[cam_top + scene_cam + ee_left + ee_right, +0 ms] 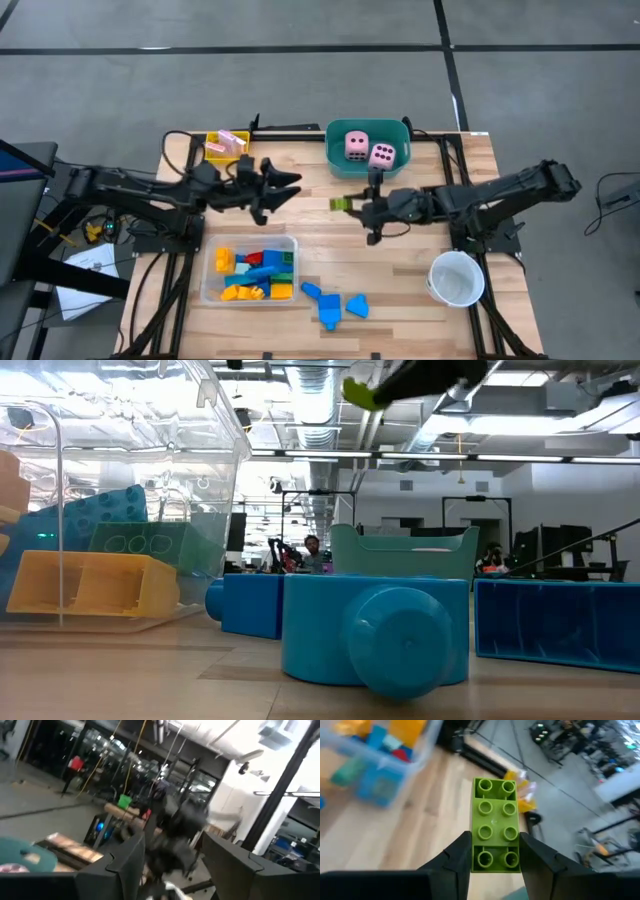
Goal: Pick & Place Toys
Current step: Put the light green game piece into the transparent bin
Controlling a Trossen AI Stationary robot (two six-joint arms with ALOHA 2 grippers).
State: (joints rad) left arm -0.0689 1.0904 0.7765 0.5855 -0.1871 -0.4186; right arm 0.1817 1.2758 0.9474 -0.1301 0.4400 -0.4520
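Even overhead light falls on the tabletop (400,250), and shadows under the arms are soft and short. At table height, ceiling lights glare through the clear tray (130,490), washing out its top wall, and the nearest blue block (375,630) is slightly soft. The left wrist view is smeared with motion blur and bright at its upper part. In the right wrist view the green block (495,825) is sharp and everything behind it is blurred.
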